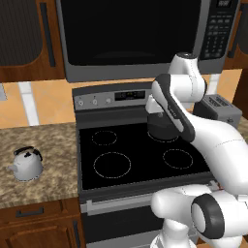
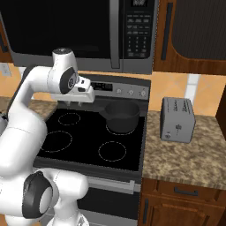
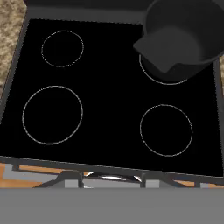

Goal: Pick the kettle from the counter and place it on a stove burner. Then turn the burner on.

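You are at the very first step: the kettle (image 1: 26,163) has not been picked up. It sits upright on the table (image 1: 48,145) to the left of the cooktop (image 1: 140,152), well apart from the arm, with its spout pointing left in the left base view and its dark handle arched over the top.

Your hand (image 2: 78,102) hangs above the rear of the cooktop, looking straight down on the 4 rings. It holds nothing and touches nothing. How far its fingers stand apart you cannot tell from these views; the right base view shows the hand from the side, too small to read the gap.

The next move, as I judge it, calls for a wide swing to the left, off the glass and over the table, then a descent onto the kettle's handle with the fingers set across it. Open up before you come down if you are unsure of the gap.

Keep in mind the target: the stove burner (image 1: 112,164), the widest ring, at front left and bare. The dark pot (image 2: 122,116) sits on the rear right ring, so stay clear of it.
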